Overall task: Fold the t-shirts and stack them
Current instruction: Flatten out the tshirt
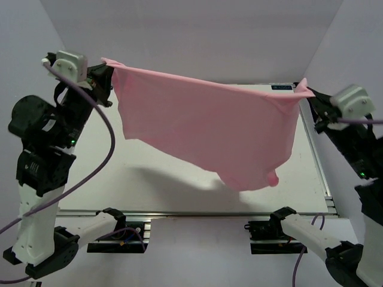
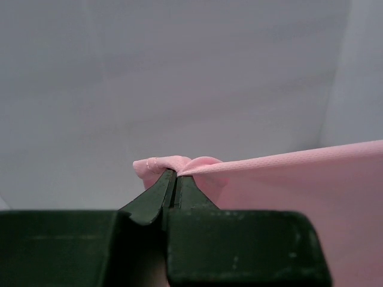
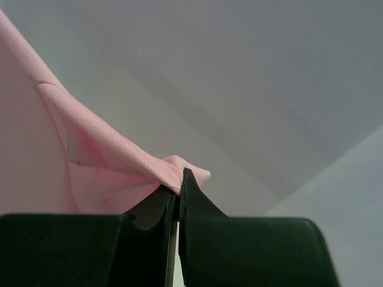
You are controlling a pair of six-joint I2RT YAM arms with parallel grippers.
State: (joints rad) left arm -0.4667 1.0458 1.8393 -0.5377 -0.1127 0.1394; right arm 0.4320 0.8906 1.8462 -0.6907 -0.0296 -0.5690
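shirt: t-shirt (image 1: pixel 209 131) is fully off the table (image 1: pixel 119 185), hung in the air as a sheet. Its top edge runs from 10 o'clock to 2 o'clock in the top view and is pulled nearly straight.
left: left fingers (image 2: pixel 170 185) are pinched right together on a small bunch of the shirt's edge, with cloth poking just past the tips. They hold the 10 o'clock end.
right: right fingers (image 3: pixel 184 186) are the same, closed tight on a bunched corner. A seam fold runs off toward 10 o'clock in the wrist view. They hold the 2 o'clock end.
hang: uneven. The lower edge slants and the lowest lobe is at 5 o'clock, with a small nub on it (sleeve or corner, can't tell). The left side hangs shorter.
step (my read): spread and lay flat before the first fold. No fold visible yet.
tension: level both ends, then hold the spacing. The fabric is thin and the bites are tiny, so overpulling may strip a corner out.
lay-down: lower until the 5 o'clock lobe touches the table first, then sweep both ends together toward 12 o'clock so the cloth unrolls flat rather than piling.
release: open both at once, and only once the held edge is down on the table.
risk: a lopsided hang could land twisted, and the nub could tuck under.
stack: only one shirt in view.
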